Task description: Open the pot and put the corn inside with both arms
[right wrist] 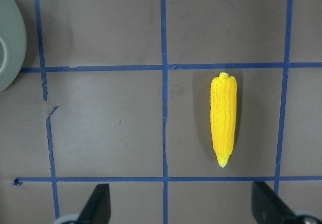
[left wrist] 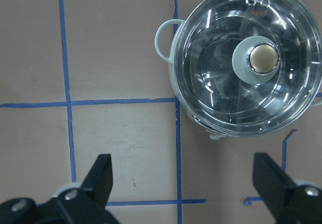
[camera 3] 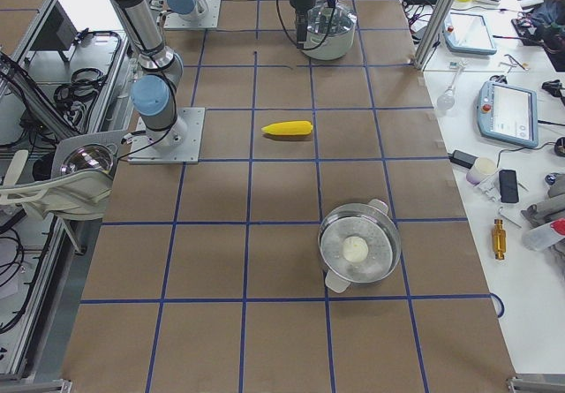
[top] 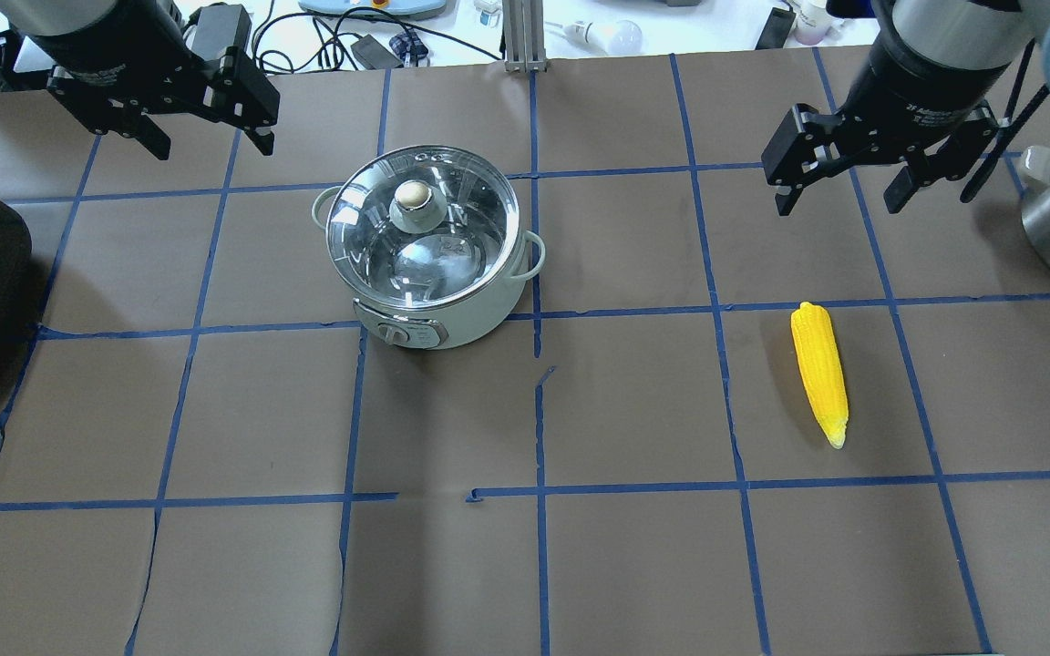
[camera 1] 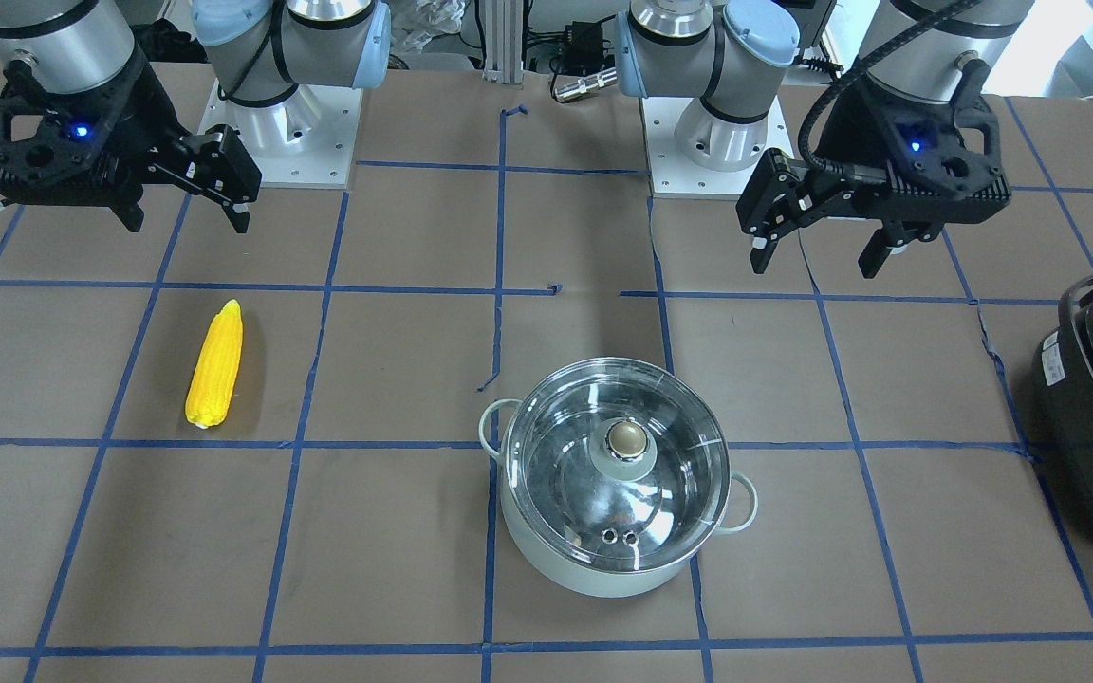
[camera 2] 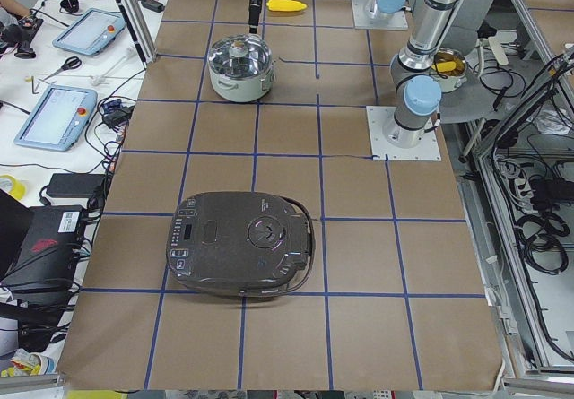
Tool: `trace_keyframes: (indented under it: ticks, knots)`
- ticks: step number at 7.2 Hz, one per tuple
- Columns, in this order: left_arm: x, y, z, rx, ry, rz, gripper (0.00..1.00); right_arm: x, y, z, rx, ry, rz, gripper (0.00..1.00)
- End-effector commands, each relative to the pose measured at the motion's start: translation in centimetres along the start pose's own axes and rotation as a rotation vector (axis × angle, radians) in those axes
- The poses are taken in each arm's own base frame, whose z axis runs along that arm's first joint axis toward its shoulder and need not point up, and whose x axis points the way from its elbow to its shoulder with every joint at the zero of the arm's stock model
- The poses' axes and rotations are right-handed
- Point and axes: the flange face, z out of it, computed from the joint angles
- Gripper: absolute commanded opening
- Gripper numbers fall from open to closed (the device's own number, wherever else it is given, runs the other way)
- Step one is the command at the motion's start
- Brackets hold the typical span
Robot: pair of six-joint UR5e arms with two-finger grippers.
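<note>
The table (top: 634, 565) in front of me is covered in brown paper, marked into squares with blue tape (top: 534, 410). At its far left end lies a black appliance (camera 2: 240, 245) with its lid down. At the right end stands a steel pot (camera 3: 357, 247) with no lid and something pale and round inside it.

The pot (top: 475, 326) stands a little left of centre, upright on a crossing of tape lines, with one loop handle to its left and one to its right. Its glass lid (top: 452, 264) sits level on the rim, so the pot is closed, and the shiny inside shows through the glass.

My left gripper (top: 213, 148) hangs high above the table, left of the pot. Its jaws are spread wide, with nothing between them and nothing touching them. In my left wrist view the pot is ahead and to the right of the fingers (left wrist: 100, 176).

My right gripper (top: 838, 206) hangs just as high on the right side, jaws wide apart and empty.

The corn (top: 820, 372) lies flat on the paper well to the right of the pot, inside one square. It runs near to far, with its pointed tip towards me. In my right wrist view it is ahead of the fingers (right wrist: 98, 204) and right of centre.

The brass-coloured knob (top: 413, 194) stands at the middle of the lid, and neither gripper is on it.
</note>
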Motion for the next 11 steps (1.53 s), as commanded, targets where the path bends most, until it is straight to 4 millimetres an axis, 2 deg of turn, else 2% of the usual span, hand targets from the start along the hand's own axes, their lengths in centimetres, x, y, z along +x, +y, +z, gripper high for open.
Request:
trace_keyframes:
  ticks: [1, 11]
  knots:
    - [0.02, -0.03, 0.03, 0.001, 0.002, 0.000, 0.99, -0.15, 0.08, -0.03, 0.001, -0.005, -0.003, 1.00]
    - [0.17, 0.20, 0.16, -0.019, 0.002, -0.002, 1.00, 0.08, 0.14, -0.09, 0.001, 0.012, -0.002, 1.00]
